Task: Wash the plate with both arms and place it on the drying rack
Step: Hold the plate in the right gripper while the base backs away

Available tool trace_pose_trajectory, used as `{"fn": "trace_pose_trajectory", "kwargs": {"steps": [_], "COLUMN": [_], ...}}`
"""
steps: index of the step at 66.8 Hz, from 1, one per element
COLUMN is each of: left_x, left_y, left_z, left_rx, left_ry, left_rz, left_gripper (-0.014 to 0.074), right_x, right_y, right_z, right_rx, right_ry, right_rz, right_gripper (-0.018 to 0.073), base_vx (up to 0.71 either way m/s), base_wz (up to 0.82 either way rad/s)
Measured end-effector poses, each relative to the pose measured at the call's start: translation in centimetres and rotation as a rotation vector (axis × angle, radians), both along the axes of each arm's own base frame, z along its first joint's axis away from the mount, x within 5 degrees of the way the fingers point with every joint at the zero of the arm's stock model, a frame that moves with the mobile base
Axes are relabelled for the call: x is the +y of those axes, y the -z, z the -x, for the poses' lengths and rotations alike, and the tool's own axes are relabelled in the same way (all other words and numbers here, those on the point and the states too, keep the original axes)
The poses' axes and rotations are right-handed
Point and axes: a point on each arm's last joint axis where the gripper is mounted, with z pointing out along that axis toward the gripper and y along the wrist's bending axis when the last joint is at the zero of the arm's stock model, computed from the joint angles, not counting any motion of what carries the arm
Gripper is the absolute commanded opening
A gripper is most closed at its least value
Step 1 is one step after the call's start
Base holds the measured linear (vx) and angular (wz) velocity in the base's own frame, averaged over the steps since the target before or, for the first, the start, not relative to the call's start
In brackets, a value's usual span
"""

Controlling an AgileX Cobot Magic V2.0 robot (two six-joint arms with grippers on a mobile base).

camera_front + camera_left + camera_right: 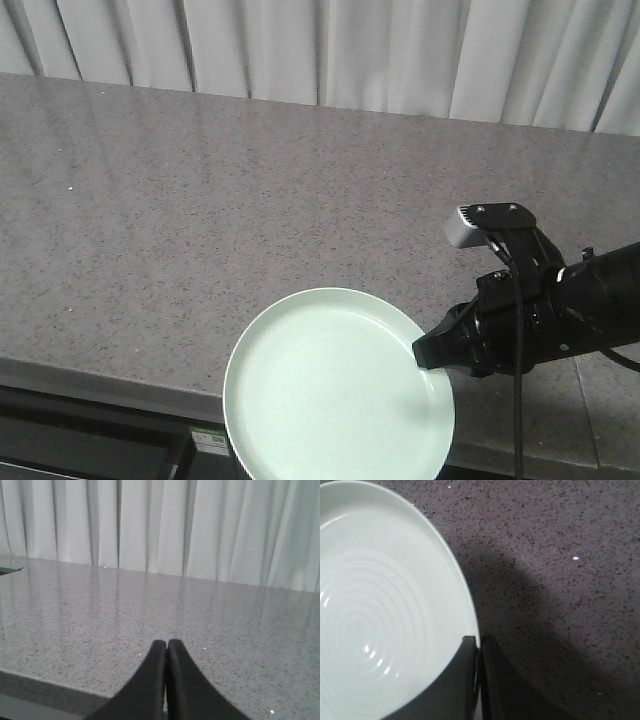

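Observation:
The pale mint-green plate (pixel 335 390) hangs out over the counter's front edge, held by its right rim. My right gripper (pixel 424 356) is shut on that rim; the right wrist view shows the plate (pixel 380 605) with one finger inside the rim and the other outside, right gripper (pixel 478 641) pinching it. My left gripper (pixel 167 642) shows only in the left wrist view, shut with nothing between its fingers, above the counter near its front edge. The drying rack is out of view.
A speckled grey stone counter (pixel 220 200) fills the scene, its front edge (pixel 100 375) low in the front view. White curtains (pixel 330 45) hang behind it. A dark space lies below the counter edge.

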Motion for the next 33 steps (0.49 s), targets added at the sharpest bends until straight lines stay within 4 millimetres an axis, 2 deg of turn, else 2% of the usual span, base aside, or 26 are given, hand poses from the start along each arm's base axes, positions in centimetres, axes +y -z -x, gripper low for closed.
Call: {"fn": "trace_pose_trajectory", "kwargs": {"steps": [14,33], "left_x": [0.0,0.0], "left_y": [0.0,0.0], "left_z": [0.0,0.0], "left_rx": [0.0,0.0], "left_ry": [0.0,0.0], "left_rz": [0.0,0.0], "left_gripper": [-0.0006,-0.0006], "right_x": [0.0,0.0], "right_y": [0.0,0.0], "right_z": [0.0,0.0], "right_rx": [0.0,0.0], "right_ry": [0.0,0.0], "right_rz": [0.0,0.0], "right_gripper": [-0.0001,-0.0001], "base_vx": [-0.03,-0.03], "base_wz": [0.25,0.39]}}
